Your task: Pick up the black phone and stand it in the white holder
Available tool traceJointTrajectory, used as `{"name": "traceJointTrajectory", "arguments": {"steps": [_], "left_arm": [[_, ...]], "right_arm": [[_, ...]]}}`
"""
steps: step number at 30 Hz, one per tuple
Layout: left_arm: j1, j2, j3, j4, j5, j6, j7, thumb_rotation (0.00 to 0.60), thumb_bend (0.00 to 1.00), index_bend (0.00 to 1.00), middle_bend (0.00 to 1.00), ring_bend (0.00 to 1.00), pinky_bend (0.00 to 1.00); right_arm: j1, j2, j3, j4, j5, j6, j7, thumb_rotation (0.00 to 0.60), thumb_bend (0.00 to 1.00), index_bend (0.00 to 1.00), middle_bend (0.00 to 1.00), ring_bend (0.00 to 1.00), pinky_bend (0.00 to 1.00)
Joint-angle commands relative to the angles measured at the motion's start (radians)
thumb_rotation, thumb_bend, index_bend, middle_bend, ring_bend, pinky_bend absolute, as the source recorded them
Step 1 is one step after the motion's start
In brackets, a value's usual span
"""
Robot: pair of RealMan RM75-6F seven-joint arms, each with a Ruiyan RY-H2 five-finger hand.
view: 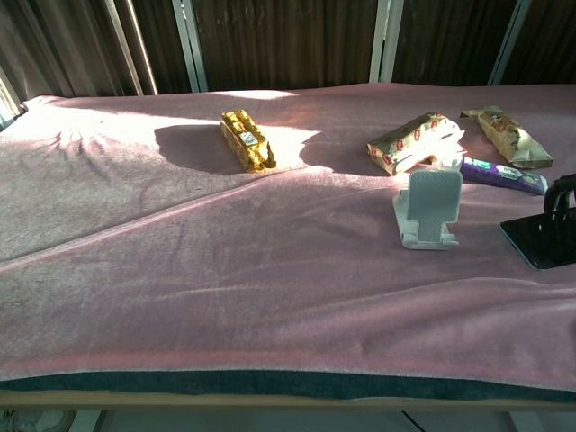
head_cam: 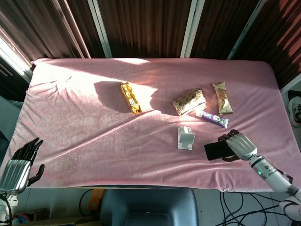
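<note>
- The right hand (head_cam: 240, 146) is gripping the black phone (head_cam: 215, 150), lifting it off the cloth.
- Next: carrying it toward ten o'clock, into the white holder (head_cam: 185, 139).
- The left hand (head_cam: 19, 167) is idling, fingers apart, empty.

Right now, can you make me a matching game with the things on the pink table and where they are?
Things:
1. black phone
2. white holder
3. yellow snack pack
4. left hand

Places or states:
A. in the patch of sunlight
B. off the table's near left corner, holding nothing
C. held by the right hand
D. standing on the cloth, nothing in it

Pairs: 1-C, 2-D, 3-A, 4-B
</note>
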Motion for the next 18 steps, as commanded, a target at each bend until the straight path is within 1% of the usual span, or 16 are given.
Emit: {"name": "traceJointTrajectory", "arguments": {"steps": [1,5,8,14,17,18], "left_arm": [[0.0,0.0,0.0,0.001,0.0,0.0,-0.001,0.6,0.43,0.0,0.05,0.1,0.23],[-0.002,0.0,-0.001,0.002,0.0,-0.003,-0.002,0.6,0.43,0.0,0.05,0.1,0.23],[-0.003,0.0,-0.001,0.001,-0.002,-0.006,-0.001,0.6,0.43,0.0,0.05,0.1,0.23],[-0.007,-0.002,-0.002,0.0,-0.005,-0.015,0.006,0.6,0.43,0.0,0.05,0.1,0.23],[-0.008,-0.002,-0.002,0.0,-0.006,-0.016,0.006,0.6,0.43,0.0,0.05,0.1,0.23],[-0.008,-0.003,-0.003,-0.001,-0.007,-0.017,0.007,0.6,0.43,0.0,0.05,0.1,0.23]], "right_arm": [[0.0,0.007,0.02,-0.012,-0.009,0.048,-0.056,0.6,0.33,0.91,0.68,0.54,0.4],[0.005,0.016,0.038,-0.026,-0.038,0.119,-0.171,0.6,0.33,0.96,0.72,0.57,0.44],[0.018,0.031,0.051,-0.039,-0.073,0.173,-0.297,0.6,0.33,0.98,0.73,0.59,0.46],[0.081,0.079,0.068,-0.048,-0.196,0.254,-0.648,0.6,0.33,1.0,0.75,0.61,0.48],[0.086,0.085,0.069,-0.055,-0.203,0.253,-0.671,0.6,0.33,1.0,0.75,0.62,0.48],[0.096,0.092,0.074,-0.058,-0.216,0.26,-0.714,0.6,0.33,1.0,0.75,0.62,0.48]]}}
